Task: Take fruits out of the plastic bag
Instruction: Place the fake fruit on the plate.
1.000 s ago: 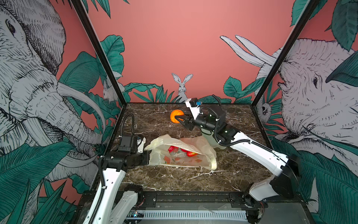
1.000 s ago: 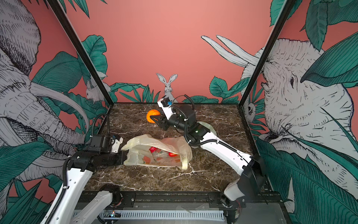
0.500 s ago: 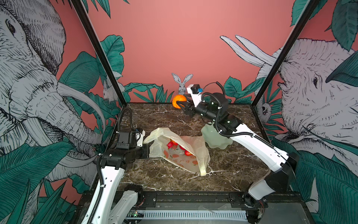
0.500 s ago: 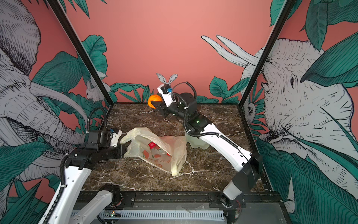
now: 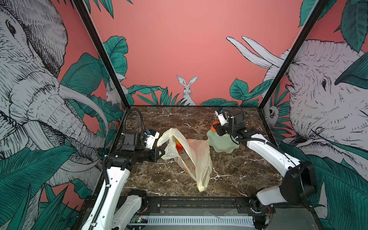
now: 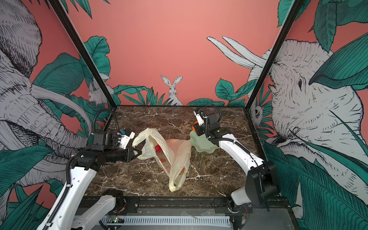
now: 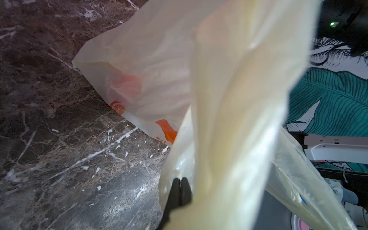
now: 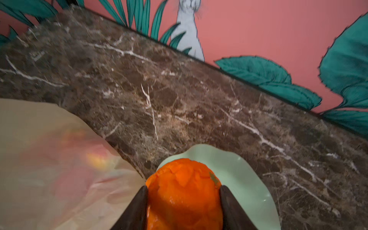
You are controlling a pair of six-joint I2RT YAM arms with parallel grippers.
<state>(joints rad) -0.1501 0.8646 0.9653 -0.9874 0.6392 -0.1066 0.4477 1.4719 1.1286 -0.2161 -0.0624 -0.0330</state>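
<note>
A pale-yellow plastic bag (image 5: 192,159) sprawls across the middle of the marble tabletop (image 5: 175,119). Its mouth is lifted toward the left edge, where the left gripper (image 5: 162,153) pinches the film, jaws pressed together. Red and yellow fruits (image 5: 178,146) show inside the bag. Nearer the right edge, the right gripper (image 8: 183,192) clasps an orange (image 8: 184,179) above the rim of a pale green dish (image 5: 226,145).

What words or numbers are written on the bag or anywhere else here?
No text can be read here.
On the plastic bag: orange-red printed marks beside an orange-slice picture, too crumpled and blurred to read.
No other writing is legible.
</note>
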